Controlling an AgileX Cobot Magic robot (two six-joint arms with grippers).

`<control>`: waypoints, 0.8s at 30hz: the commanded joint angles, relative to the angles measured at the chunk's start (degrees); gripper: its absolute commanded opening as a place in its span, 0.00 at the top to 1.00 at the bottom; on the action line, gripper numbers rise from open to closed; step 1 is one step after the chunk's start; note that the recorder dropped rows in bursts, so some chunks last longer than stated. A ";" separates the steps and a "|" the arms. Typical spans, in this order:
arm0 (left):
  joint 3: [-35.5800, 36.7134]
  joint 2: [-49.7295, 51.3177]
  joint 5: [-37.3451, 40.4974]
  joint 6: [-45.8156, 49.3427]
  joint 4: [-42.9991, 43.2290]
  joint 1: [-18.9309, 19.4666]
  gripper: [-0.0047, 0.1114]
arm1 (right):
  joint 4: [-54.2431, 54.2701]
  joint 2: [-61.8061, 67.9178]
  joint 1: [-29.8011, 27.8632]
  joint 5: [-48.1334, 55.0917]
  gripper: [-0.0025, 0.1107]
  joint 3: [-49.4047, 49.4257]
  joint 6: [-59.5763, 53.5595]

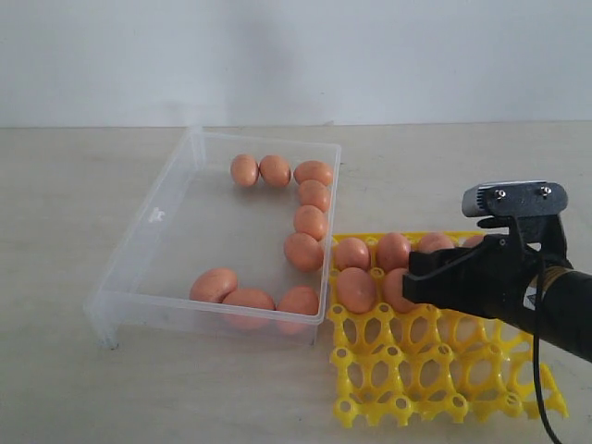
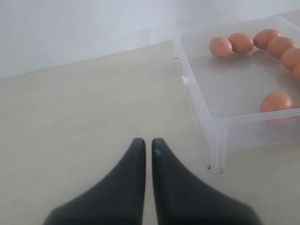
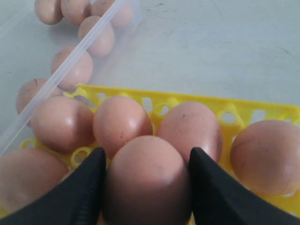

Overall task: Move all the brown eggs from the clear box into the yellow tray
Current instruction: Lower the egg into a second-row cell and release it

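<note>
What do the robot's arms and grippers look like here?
The left gripper has two matte black fingers, broad at the base and tapering to rounded tips. The right gripper is black too, on a thick black arm with a grey two-screw camera housing above and a thin black cable hanging below.

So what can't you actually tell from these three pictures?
Right wrist view: the egg in the right gripper hides the cell under it; whether it is seated is unclear.
Exterior view: the right arm covers part of the yellow tray, so its brown eggs cannot be counted.
Left wrist view: the picture's edge cuts off the clear box; the tray is out of frame.
</note>
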 commanded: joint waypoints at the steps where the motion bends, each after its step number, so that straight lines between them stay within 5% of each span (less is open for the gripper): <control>1: 0.23 -0.22 -0.22 -0.61 -0.01 0.21 0.92 | -0.65 0.07 -0.19 2.03 0.98 -0.07 -0.04; 19: 0.23 -0.22 -0.22 -0.61 -0.01 0.21 0.92 | -0.65 0.07 -0.19 2.02 0.98 -0.07 -6.01; 24: 0.23 -0.22 -0.22 -0.61 -0.01 0.21 0.92 | -1.13 0.07 -0.19 4.24 0.79 -0.07 -6.09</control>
